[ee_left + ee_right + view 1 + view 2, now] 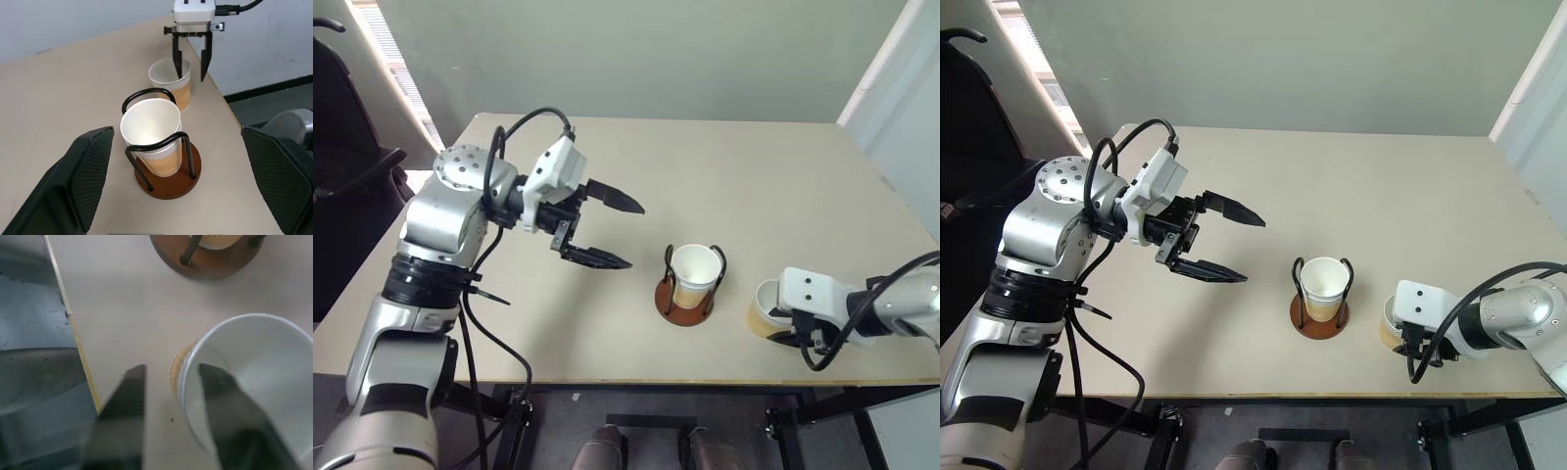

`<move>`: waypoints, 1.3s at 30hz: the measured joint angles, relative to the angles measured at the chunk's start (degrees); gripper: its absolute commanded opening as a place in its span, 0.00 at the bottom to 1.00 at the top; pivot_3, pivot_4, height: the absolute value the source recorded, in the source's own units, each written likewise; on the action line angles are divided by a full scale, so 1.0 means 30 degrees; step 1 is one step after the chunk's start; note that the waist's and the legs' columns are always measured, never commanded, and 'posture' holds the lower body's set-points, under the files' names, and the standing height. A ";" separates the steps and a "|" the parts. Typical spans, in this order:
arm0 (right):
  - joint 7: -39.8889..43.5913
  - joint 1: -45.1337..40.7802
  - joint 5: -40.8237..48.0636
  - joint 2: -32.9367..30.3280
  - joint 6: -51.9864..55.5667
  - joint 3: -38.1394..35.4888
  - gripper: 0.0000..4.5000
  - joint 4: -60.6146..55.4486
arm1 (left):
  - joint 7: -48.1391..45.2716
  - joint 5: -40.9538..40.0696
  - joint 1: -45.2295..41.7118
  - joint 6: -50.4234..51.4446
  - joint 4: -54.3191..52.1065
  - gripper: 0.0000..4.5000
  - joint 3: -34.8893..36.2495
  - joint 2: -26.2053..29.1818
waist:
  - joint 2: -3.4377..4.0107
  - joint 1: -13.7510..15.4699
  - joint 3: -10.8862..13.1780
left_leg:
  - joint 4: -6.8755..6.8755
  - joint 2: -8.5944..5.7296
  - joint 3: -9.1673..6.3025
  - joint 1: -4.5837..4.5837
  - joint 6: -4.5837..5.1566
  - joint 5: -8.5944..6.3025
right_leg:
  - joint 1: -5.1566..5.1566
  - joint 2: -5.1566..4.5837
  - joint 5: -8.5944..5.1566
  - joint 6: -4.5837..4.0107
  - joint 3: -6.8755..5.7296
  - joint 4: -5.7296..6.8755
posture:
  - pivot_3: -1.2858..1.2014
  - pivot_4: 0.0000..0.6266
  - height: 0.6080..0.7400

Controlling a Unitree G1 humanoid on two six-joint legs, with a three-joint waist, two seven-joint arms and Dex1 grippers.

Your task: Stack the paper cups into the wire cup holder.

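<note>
Your left gripper [607, 231] hangs wide open above the table [724, 157], holding nothing; leave it there. The wire cup holder [688, 284] at centre already carries a paper cup [694, 268]. On the right, your right gripper [191, 62] straddles the loose cup's [170, 83] wall, seemingly not yet pinched; close gently, then lift straight.

Beige table [724, 166]: wire cup holder [686, 301], loose paper cup [170, 83].

Cup [695, 275] upright in wire holder [684, 303] — another [765, 308] beside
</note>
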 measured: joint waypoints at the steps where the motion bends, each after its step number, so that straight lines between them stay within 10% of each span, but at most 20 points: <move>1: 0.0019 -0.0083 -0.0086 0.0031 -0.0033 0.0103 0.09 0.0082 | 0.0002 0.0012 0.0039 -0.0001 -0.0004 1.00 0.0009 0.0053 | 0.0000 -0.0004 0.0000 | 0.0000 0.0000 0.0003 0.0000 0.0000 -0.0002 | -0.0001 0.0000 0.0000 0.0000 0.0001 -0.0002 | 0.52 0.24 1.00; 16: 0.2328 -0.7637 0.3335 0.0754 0.1550 -0.2287 0.01 0.1698 | 0.0524 -0.0211 0.1326 0.0059 -0.0443 1.00 0.0876 0.0014 | 0.0003 -0.0030 0.0005 | -0.0080 0.0000 0.0000 0.0005 -0.0015 0.0004 | -0.0032 0.0006 -0.0041 -0.0068 0.0003 -0.0006 | 0.52 0.24 1.00; 26: 0.4645 -1.4921 0.2274 0.3057 0.1077 0.1997 0.01 0.2883 | 0.1416 -0.0982 0.3271 0.1076 -0.2607 1.00 0.1238 -0.0586 | 0.0004 -0.0230 0.0006 | -0.0118 0.0021 -0.0010 0.0001 -0.0060 0.0031 | -0.0087 0.0023 -0.0064 -0.0105 -0.0012 0.0017 | 0.52 0.24 1.00; 39: 0.6380 -1.5345 -0.0147 0.4487 -0.0702 0.4653 0.01 0.3422 | 0.1960 -0.1461 0.3839 0.2363 -0.3673 1.00 0.1426 0.0100 | 0.0004 -0.0202 0.0005 | -0.0118 0.0017 -0.0022 0.0011 -0.0075 0.0040 | -0.0084 0.0012 -0.0080 -0.0140 -0.0020 0.0045 | 0.52 0.24 1.00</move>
